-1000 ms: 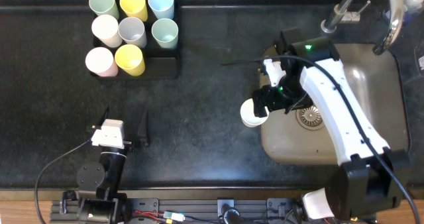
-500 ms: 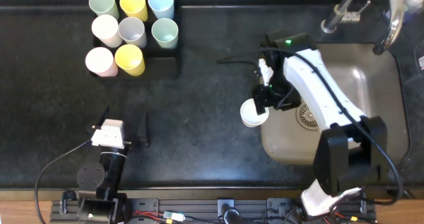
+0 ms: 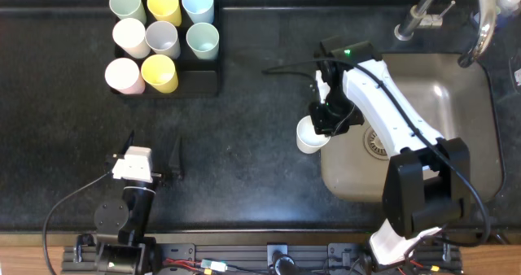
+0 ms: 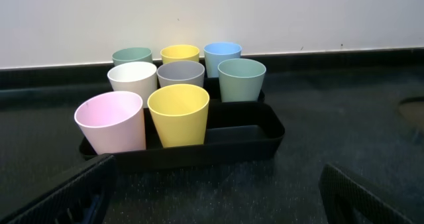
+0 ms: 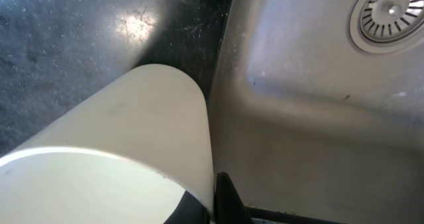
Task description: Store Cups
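Observation:
A cream cup (image 3: 309, 135) stands on the counter at the sink's left rim, with my right gripper (image 3: 327, 119) shut on its wall. In the right wrist view the cup (image 5: 119, 138) is close up, and my right gripper (image 5: 212, 207) pinches its rim above the sink's edge. A black tray (image 3: 202, 83) at the back left holds several pastel cups; its front right slot is bare. My left gripper (image 3: 153, 154) rests open near the front left of the counter. In the left wrist view it (image 4: 218, 168) faces the tray (image 4: 258, 141), with nothing between its fingers.
The steel sink (image 3: 456, 104) with its drain (image 3: 380, 143) lies at the right, and a tap (image 3: 419, 10) stands behind it. Dark counter (image 3: 244, 145) stretches between the tray and the sink.
My right arm has swung its wrist and lowered its gripper and shut it on the cup at the sink's left rim. The left arm has not moved.

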Tool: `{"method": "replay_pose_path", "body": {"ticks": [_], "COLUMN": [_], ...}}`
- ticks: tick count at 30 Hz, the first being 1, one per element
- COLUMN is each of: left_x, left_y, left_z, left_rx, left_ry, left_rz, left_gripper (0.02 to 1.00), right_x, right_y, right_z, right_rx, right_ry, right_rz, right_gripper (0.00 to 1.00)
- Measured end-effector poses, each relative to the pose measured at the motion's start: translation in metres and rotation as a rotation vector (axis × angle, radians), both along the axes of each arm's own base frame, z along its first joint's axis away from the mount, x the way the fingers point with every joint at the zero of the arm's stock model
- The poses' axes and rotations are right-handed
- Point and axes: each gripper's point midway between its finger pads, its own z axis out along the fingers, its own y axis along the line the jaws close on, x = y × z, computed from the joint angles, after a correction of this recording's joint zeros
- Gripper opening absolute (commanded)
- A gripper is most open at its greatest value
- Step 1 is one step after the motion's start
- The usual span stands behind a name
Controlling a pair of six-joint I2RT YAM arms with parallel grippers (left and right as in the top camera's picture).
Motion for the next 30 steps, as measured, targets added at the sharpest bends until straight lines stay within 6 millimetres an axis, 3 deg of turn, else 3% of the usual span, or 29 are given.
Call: {"method": "replay_pose_path", "body": {"ticks": [4, 7, 10, 15, 18, 21, 30], "left_x": [0.0, 0.0, 0.0, 0.0, 0.0, 0.0, 0.0], "left_y": [0.0, 0.0, 0.0, 0.0, 0.0, 0.0, 0.0], "left_z": [0.0, 0.0, 0.0, 0.0, 0.0, 0.0, 0.0], "left_rx": [0.0, 0.0, 0.0, 0.0, 0.0, 0.0, 0.0], "left_ry": [0.0, 0.0, 0.0, 0.0, 0.0, 0.0, 0.0], "left_rz": [0.001, 0.001, 0.001, 0.001, 0.001, 0.001, 0.001], "left_gripper": [1.0, 1.0, 0.998, 1.0, 1.0, 1.0, 1.0], "right_x": [0.007, 0.018, 0.046, 0.093, 0.107, 0.118, 0.116], "right_y": [0.009, 0.024, 0.051, 0.105, 0.135, 0.163, 0.227], "right_z": [0.0, 0.012, 0.045, 0.126, 0.15, 0.145, 0.08], "right_rx": [0.036, 0.075, 0.146, 0.309, 0.372, 0.396, 0.381], "right_ry": [-0.029, -0.072, -0.187, -0.425, -0.468, -0.45, -0.327], "right_rz": [-0.002, 0.006, 0.02, 0.042, 0.055, 0.061, 0.042], "right_gripper": [0.042, 0.042, 0.042, 0.042, 0.042, 0.042, 0.045]}}
